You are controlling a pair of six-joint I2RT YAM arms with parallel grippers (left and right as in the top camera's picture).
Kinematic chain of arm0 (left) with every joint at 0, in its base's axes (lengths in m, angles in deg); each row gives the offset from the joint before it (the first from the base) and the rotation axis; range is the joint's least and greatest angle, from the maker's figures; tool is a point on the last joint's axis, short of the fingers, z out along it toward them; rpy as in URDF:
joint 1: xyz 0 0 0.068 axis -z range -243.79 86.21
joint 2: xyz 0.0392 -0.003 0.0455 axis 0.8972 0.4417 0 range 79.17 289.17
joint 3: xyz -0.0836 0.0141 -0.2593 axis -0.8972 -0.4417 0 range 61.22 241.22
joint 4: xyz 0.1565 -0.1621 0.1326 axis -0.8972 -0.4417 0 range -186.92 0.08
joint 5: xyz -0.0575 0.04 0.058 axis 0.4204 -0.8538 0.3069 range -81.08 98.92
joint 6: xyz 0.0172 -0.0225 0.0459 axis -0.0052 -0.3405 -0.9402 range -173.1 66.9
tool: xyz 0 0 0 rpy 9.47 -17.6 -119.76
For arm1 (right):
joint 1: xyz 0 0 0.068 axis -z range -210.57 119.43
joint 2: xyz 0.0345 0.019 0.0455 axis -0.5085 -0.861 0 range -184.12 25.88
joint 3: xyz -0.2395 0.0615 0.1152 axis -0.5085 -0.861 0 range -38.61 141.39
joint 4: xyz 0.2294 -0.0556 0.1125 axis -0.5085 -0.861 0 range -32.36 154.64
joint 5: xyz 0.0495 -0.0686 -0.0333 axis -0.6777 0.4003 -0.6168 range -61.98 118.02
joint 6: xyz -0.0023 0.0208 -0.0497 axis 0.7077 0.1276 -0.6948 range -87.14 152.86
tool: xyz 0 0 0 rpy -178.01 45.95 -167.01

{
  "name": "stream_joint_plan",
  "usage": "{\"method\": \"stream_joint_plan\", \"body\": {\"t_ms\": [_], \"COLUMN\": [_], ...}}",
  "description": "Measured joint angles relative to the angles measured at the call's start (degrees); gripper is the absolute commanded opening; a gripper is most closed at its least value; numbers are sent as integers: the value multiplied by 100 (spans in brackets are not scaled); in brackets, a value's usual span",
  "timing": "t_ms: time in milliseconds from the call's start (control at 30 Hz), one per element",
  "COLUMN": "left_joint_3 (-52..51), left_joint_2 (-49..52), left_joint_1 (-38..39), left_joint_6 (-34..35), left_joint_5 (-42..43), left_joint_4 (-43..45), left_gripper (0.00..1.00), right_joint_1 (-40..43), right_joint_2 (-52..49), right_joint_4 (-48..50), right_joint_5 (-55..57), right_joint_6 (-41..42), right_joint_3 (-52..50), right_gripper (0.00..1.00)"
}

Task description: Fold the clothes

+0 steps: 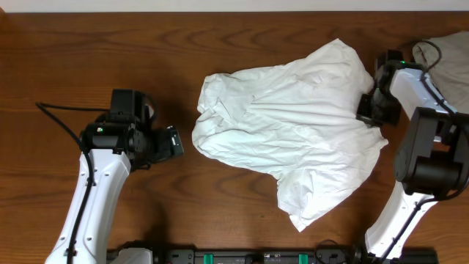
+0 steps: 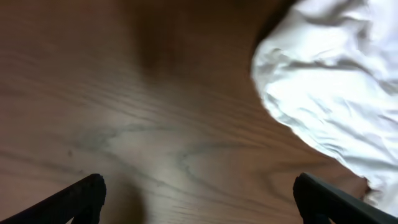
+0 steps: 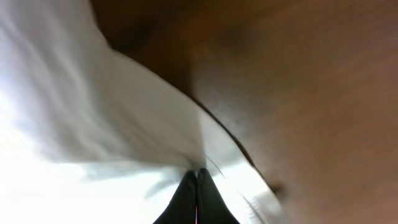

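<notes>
Dark wooden table (image 1: 88, 44) carries a crumpled white T-shirt (image 1: 293, 132); perhaps grey cloth (image 1: 447, 48) at corner.

Plain white T-shirt (image 1: 293, 132), brown table (image 1: 88, 44) — streaky wood grain, beige-grey garment (image 1: 447, 48)

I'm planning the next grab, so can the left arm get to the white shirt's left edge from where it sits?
Probably yes. The left gripper is open and empty, pointing at the white T-shirt, with only bare table between them. Nothing blocks the way.
</notes>
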Motion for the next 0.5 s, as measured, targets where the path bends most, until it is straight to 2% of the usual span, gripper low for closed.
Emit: {"method": "stream_joint_plan", "body": {"t_ms": [100, 167, 200, 267, 300, 433, 500], "left_joint_3": [0, 0, 0, 0, 0, 0, 0], "left_joint_2": [0, 0, 0, 0, 0, 0, 7], "left_joint_1": [22, 103, 184, 446, 612, 1432, 1919], "left_joint_6": [-328, -487, -551, -643, -669, -669, -542], "left_joint_5": [461, 706, 793, 922, 964, 999, 822], "left_joint_4": [109, 155, 166, 229, 310, 758, 1014], "left_gripper": [98, 100, 99, 99, 99, 99, 95], "right_joint_1": [13, -15, -28, -70, -107, -337, -535], "right_joint_2": [-2, 0, 11, 50, 98, 308, 426], "right_joint_4": [-363, -555, -636, -837, -962, -1294, -1307], "right_joint_5": [-216, -428, -553, -929, -1196, -2090, -2409], "right_joint_6": [-2, -11, -50, -219, -382, -925, -1119], "right_joint_3": [315, 625, 772, 1038, 1167, 1453, 1513], "right_gripper": [4, 15, 30, 68, 74, 75, 65]}}
